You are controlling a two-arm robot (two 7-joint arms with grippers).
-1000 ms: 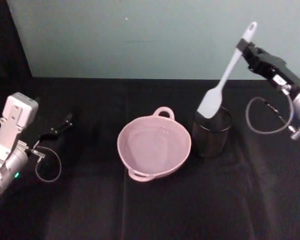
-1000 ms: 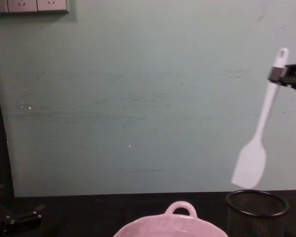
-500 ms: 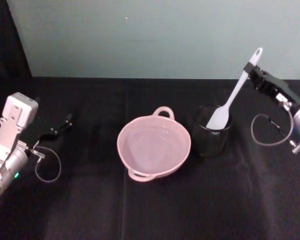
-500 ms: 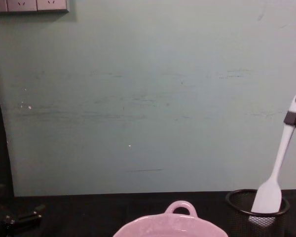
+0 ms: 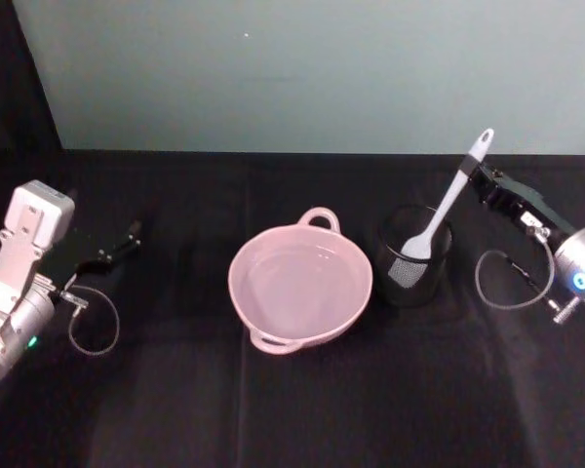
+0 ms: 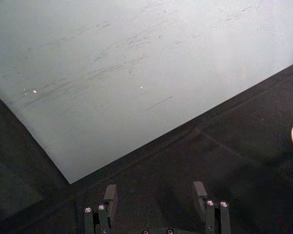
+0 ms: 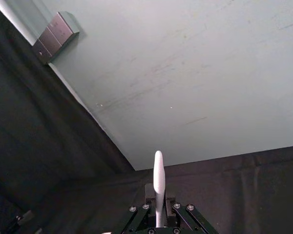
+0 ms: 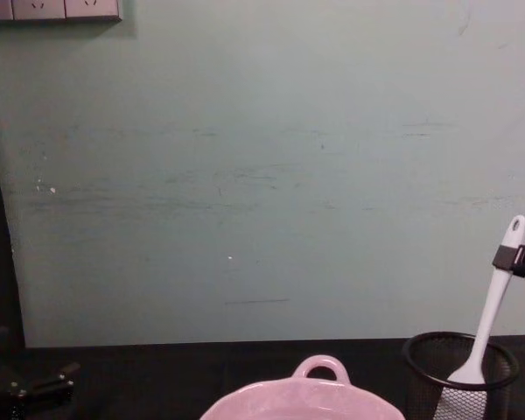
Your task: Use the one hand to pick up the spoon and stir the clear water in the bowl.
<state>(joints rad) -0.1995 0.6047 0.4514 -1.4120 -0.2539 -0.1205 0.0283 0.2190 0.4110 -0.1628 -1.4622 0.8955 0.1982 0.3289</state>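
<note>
The right gripper [image 5: 481,176] is clamped on the spoon [image 5: 443,214] handle, blade down in the mesh cup [image 5: 413,258], just right of the bowl [image 5: 300,284].

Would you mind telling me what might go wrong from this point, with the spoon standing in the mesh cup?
The right gripper is shut on the spoon near its handle tip, blade down inside the mesh cup. Pulling away sideways without letting go could tip the light cup. It stands close to the bowl, so a toppling cup might knock the rim. Once released, the tilted spoon may also slide around the cup's rim.
</note>
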